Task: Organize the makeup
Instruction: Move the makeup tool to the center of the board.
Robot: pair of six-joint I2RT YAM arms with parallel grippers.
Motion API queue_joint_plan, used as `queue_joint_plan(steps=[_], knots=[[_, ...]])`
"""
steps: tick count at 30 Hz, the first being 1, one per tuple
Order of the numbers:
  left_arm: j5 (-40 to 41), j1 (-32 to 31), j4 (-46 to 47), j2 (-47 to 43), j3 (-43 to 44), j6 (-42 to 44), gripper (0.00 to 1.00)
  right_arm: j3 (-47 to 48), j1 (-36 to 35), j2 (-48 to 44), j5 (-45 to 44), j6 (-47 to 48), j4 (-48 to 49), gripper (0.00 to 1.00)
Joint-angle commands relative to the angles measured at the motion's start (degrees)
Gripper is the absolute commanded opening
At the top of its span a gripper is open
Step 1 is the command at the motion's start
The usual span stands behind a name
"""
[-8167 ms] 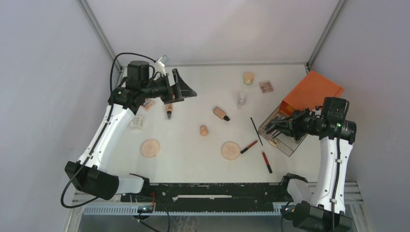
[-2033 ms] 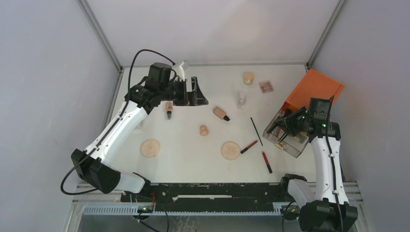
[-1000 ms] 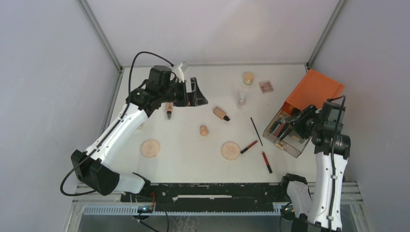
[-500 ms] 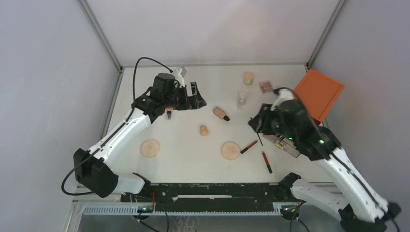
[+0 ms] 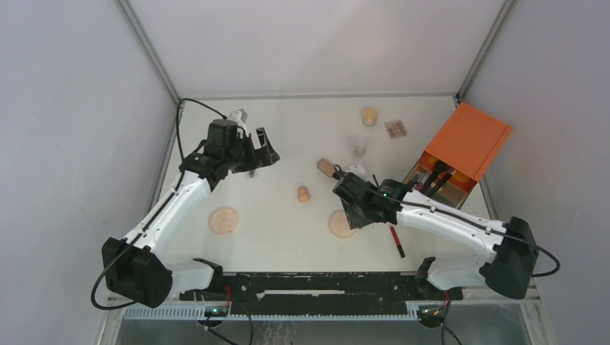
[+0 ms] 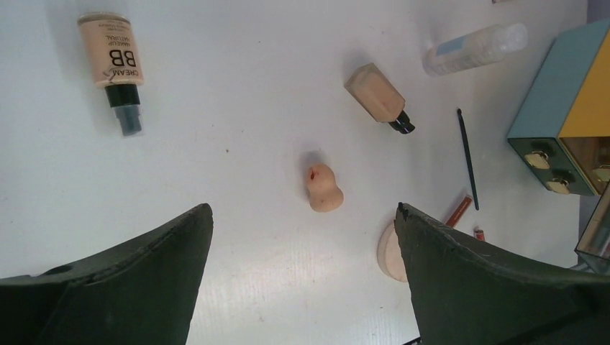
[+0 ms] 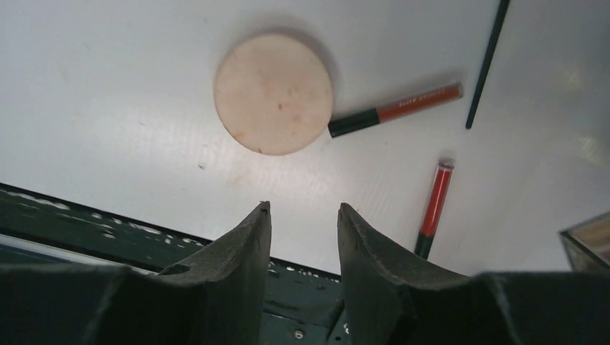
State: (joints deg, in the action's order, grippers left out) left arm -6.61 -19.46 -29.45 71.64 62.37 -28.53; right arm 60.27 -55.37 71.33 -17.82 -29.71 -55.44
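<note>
Two empty grippers. Right gripper [image 7: 302, 208] half parted above round tan disc [image 7: 273, 93], red-and-black pencil [image 7: 395, 113] seemingly touching its rim, long axis along the jaws' closing line. Left gripper [image 6: 302, 208] spread wide, farther off, behind and left of beige sponge [image 6: 324, 188].

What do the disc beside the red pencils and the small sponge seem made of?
Disc: likely a soft foam or felt puff; matte tan face, faintly speckled, no shine. Sponge: probably foam; matte peach, rounded waisted shape, small red stain.
</note>
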Motion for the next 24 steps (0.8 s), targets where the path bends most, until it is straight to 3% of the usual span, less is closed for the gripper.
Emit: queue_joint_plan(steps=[1, 13, 24], knots=[[0.6, 0.0, 0.7, -2.1, -1.7, -0.4, 1.0, -2.4, -1.4, 3.0, 5.3, 6.4, 3.6, 0.47], [1.6, 3.8, -1.7, -4.8, -2.2, 0.2, 1.0, -8.0, -2.3, 17.9, 6.7, 11.0, 15.1, 0.45], [3.5, 4.5, -2.5, -6.9, -3.2, -0.1, 1.0, 3.4, 0.2, 25.3, 3.9, 17.6, 27.7, 0.43]])
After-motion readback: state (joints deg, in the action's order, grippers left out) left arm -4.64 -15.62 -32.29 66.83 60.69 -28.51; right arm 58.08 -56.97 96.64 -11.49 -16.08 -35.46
